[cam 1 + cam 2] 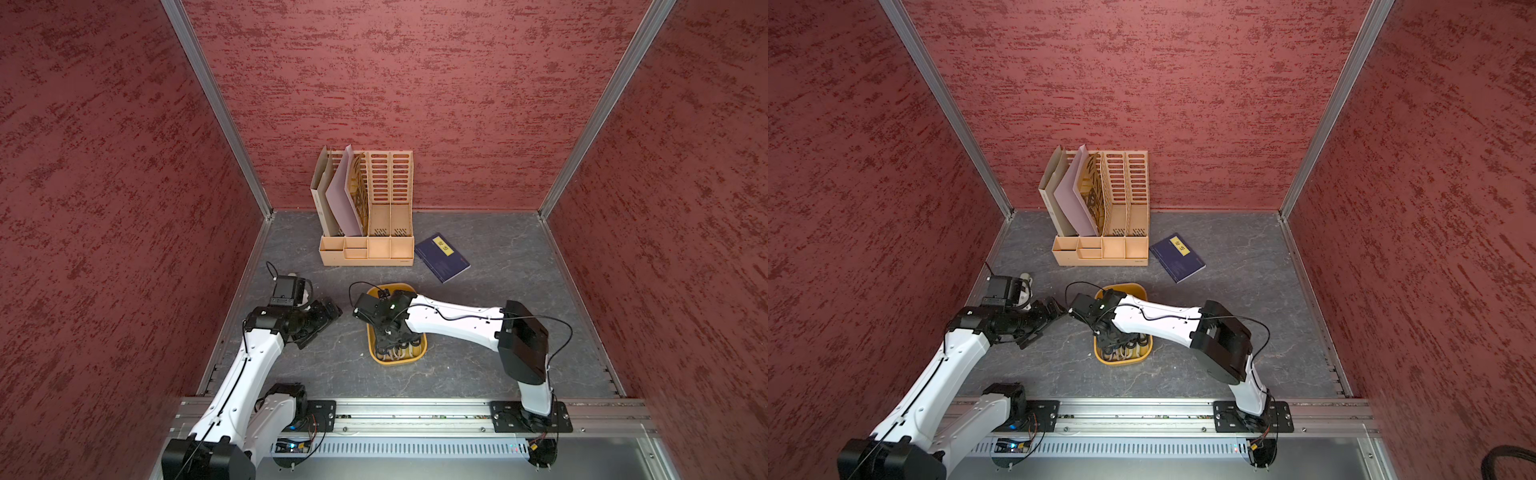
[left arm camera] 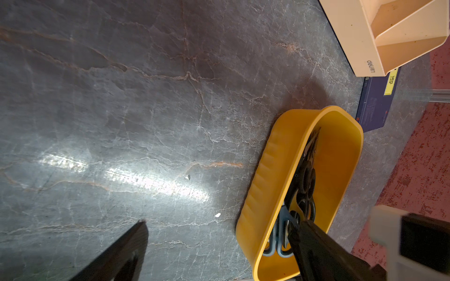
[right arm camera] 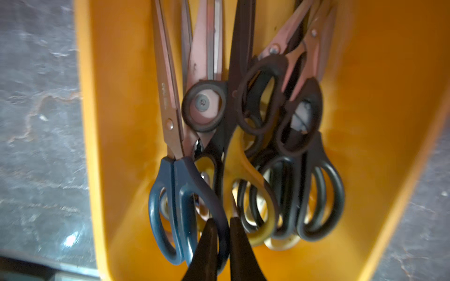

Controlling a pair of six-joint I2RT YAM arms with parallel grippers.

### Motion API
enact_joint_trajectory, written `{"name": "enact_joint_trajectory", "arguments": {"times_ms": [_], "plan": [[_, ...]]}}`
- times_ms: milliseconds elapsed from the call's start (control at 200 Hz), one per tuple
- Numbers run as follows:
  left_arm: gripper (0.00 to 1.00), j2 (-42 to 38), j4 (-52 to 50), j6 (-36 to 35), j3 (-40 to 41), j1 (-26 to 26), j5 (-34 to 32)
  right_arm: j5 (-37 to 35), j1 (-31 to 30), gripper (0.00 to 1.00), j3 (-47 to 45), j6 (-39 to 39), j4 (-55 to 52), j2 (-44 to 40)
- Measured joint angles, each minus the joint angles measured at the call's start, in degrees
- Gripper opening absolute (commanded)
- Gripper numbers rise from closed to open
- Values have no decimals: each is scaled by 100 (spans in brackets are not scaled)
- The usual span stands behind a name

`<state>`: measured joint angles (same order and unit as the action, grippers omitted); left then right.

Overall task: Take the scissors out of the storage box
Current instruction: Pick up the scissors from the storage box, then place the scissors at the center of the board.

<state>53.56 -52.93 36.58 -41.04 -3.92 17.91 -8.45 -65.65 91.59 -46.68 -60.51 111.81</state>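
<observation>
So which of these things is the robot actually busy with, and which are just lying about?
In the job: the scissors, piled in the yellow storage box; the right gripper, shut on one dark handle.
Just lying about: the tan file organiser with its folders; the blue book beside it.

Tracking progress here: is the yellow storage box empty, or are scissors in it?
Not empty. The storage box holds a pile of scissors, and the right gripper is shut on one handle loop inside it.
</observation>
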Motion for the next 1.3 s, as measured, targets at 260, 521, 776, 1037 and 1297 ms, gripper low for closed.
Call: {"name": "enact_joint_trajectory", "arguments": {"times_ms": [260, 521, 776, 1037, 1297], "plan": [[100, 522, 179, 39, -127, 0, 44, -256, 66, 4, -299, 103, -103, -1309], [100, 1123, 570, 155, -540, -575, 133, -310, 1307, 0, -1572, 750, 50, -2682], [100, 1753, 944, 173, -964, -1375, 81, 15, 3626, 2, -2870, 2076, 754, -3703], [100, 1950, 1075, 212, -986, -1473, -76, 612, 5187, 2, -2883, 3222, 1521, -2903], [100, 1961, 1161, 262, -970, -1473, -299, 1598, 6393, 3, -2218, 4026, 2041, -1545]]}}
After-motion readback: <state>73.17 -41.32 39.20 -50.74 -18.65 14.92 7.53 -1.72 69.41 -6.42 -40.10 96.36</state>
